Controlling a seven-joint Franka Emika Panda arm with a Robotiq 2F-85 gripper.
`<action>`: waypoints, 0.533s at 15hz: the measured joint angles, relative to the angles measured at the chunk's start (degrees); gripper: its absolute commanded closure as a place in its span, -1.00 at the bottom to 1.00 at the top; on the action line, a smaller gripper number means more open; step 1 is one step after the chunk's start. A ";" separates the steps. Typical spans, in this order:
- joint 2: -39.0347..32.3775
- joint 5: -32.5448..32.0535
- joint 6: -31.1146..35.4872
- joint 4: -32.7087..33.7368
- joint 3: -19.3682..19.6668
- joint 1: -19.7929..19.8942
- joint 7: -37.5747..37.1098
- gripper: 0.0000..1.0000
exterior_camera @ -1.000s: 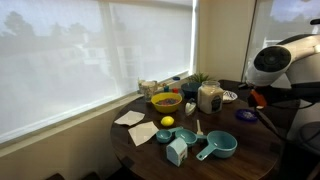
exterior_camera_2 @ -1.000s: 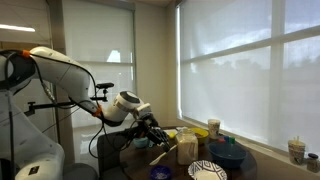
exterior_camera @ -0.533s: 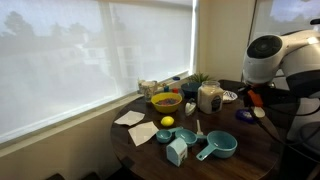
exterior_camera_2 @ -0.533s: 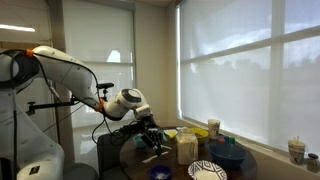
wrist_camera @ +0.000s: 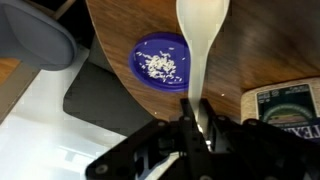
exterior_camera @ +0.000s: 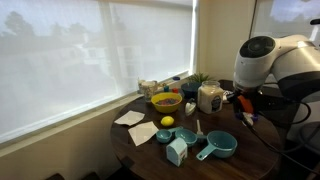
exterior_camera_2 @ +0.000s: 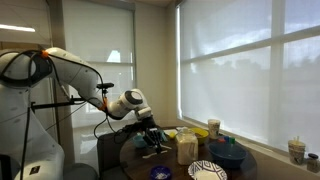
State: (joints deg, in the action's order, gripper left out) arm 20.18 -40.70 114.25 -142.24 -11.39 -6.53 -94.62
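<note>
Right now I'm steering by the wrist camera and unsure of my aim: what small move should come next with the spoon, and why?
Probably lower the gripper a little, clear of the purple dish, and let the spoon go on the table. It is shut on the white spoon by the handle, and the spoon's bowl lies past the dish, off the white grains in it.

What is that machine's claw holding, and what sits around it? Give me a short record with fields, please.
Holder: gripper, shut on the handle of a white spoon
Surface below: round wooden table
Nearest thing: blue plate with white grains on it
Also on table: yellow bowl, lemon, teal measuring cup
</note>
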 measured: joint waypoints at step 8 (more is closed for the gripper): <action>-6.23 0.89 10.89 0.97 -0.61 -0.03 0.02 0.24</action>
State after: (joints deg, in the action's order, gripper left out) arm 13.95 -39.82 125.14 -141.26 -12.00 -6.56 -94.60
